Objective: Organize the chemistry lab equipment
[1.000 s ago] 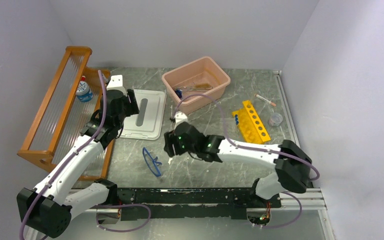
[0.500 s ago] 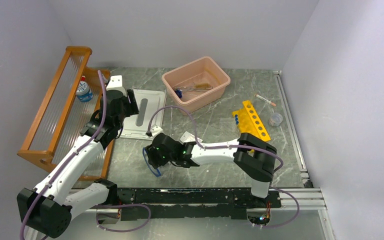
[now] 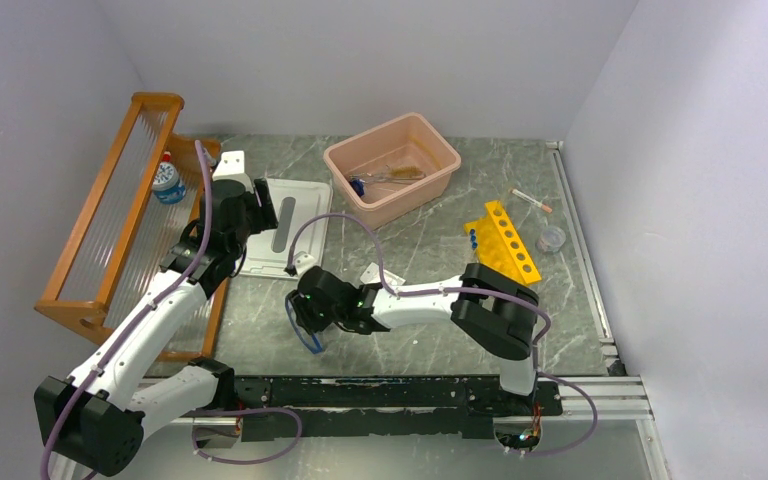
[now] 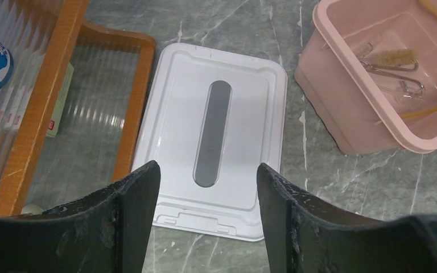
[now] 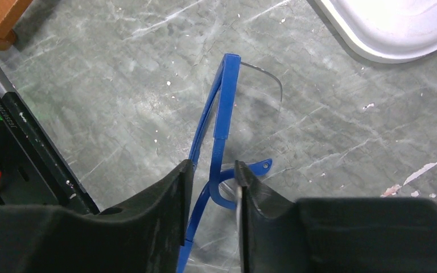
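Note:
Blue-framed clear safety glasses (image 3: 307, 336) lie on the marble table near the front. My right gripper (image 3: 310, 312) is low over them. In the right wrist view the glasses (image 5: 222, 114) run between its fingers; the gripper (image 5: 210, 172) straddles the blue frame with a gap on each side, still open. My left gripper (image 3: 252, 215) is open and empty above a white lid (image 4: 170, 125). Metal scissors and forceps (image 4: 395, 77) and a tan bristle brush (image 4: 432, 109) lie in the pink bin (image 3: 342, 156).
An orange slatted shelf (image 3: 110, 215) stands at the left with a small bottle (image 3: 167, 180) on it. A yellow tube rack (image 3: 507, 240) with blue-capped tubes (image 3: 472, 238), a loose tube (image 3: 531, 199) and a small clear cup (image 3: 552, 238) sit at the right.
My right arm has swung left and down from mid-table to the safety glasses, and its fingers now straddle the frame. The left arm has not moved.

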